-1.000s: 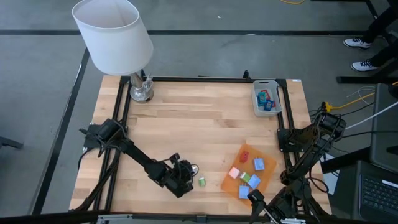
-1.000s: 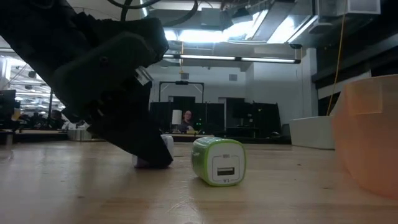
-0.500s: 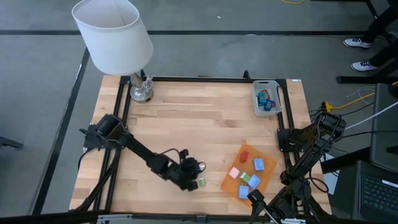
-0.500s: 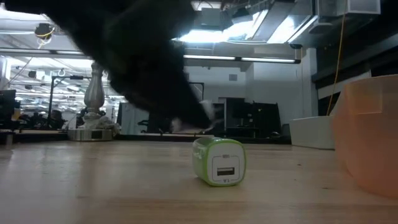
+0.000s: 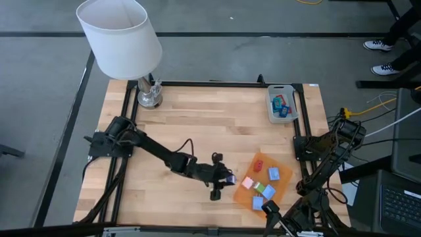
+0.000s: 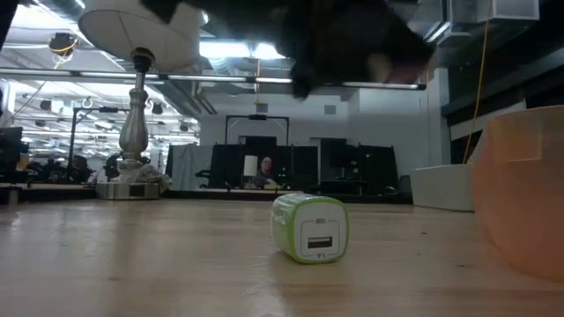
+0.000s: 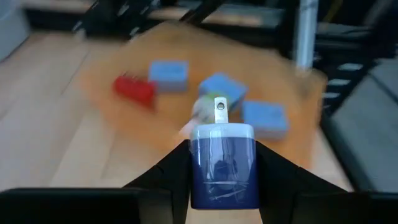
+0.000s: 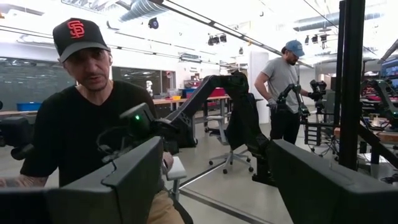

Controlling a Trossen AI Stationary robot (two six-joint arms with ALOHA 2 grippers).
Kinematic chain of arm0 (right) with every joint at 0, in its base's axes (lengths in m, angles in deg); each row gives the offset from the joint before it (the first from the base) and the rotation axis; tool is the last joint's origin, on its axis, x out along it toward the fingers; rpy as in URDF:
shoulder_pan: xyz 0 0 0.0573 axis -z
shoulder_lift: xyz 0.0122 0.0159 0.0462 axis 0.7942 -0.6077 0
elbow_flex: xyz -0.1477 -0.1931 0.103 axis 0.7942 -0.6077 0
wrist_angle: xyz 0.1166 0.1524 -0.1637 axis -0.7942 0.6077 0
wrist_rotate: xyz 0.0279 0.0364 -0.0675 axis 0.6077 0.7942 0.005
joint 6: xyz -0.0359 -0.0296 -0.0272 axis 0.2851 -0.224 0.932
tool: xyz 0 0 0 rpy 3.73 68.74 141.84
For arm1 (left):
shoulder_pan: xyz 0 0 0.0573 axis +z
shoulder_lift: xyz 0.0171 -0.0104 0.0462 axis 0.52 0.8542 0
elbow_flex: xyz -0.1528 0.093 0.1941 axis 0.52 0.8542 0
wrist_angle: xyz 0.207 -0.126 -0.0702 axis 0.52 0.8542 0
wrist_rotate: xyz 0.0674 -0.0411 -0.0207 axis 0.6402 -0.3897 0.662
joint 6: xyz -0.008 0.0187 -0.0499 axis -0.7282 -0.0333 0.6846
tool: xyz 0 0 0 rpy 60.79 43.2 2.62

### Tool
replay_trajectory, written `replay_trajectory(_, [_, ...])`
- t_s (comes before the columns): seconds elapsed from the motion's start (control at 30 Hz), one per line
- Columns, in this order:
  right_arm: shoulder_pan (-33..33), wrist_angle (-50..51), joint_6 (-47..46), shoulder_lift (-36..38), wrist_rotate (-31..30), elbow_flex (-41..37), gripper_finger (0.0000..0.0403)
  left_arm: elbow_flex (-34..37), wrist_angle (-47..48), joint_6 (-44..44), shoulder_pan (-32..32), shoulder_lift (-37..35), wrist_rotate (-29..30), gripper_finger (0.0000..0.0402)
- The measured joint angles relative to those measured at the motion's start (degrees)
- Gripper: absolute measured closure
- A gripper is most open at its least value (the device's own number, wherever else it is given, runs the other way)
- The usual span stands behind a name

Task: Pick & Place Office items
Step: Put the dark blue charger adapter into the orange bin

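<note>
My left gripper (image 5: 227, 179) hangs above the table by the orange sheet's (image 5: 245, 194) left edge, shut on a small blue-and-white charger (image 7: 222, 163). It shows as a dark blur at the top of the low view (image 6: 361, 44). A green charger (image 6: 310, 228) lies on its side on the wood below. On the sheet rest a red block (image 5: 259, 164), a pink square (image 5: 248, 183), a green bit (image 5: 259, 188) and blue squares (image 5: 273, 174). The grey tray (image 5: 292, 105) holds more pieces. My right gripper (image 8: 217, 180) is open, parked off the table's right near corner. My left gripper pinches the charger's body (image 7: 222, 174) between its two fingers, one on each flat side. The metal prongs (image 7: 219, 109) stick out forward, past the fingertips. The fingers reach in from the table's left. The charger is lifted clear of the table.
A lamp with a white shade (image 5: 122, 39) stands at the far left corner on a metal base (image 5: 149, 97). The tray sits at the far right corner. Bare wood (image 5: 210, 125) spans the middle. People show in the room beyond the table.
My left gripper has risen from the wood beside the green charger and swung toward the table's right, up to the orange sheet. The blue-and-white charger has gone with it, lifted clear. The green charger has stayed where it was.
</note>
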Motion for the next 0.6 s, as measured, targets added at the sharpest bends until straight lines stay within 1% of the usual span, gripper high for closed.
replay_trajectory(0.1, [0.2,0.0,0.0,0.0,0.0,0.0,0.0112,-3.1,-0.9,-2.6,0.7,0.6,-3.0,0.0273])
replay_trajectory(0.27, [0.9,0.0,-0.1,0.0,0.3,0.0,0.0112,-7.1,-0.1,-6.2,1.4,2.9,-5.3,0.0273])
replay_trajectory(0.47, [1.7,-0.2,-0.7,0.0,0.6,0.0,0.0112,-14.2,-0.8,-6.5,1.9,10.1,-10.9,0.0273])
replay_trajectory(0.6, [1.8,-0.3,-0.7,0.0,2.4,0.0,0.0112,-19.2,-0.6,-7.4,2.0,15.2,-13.8,0.0273])
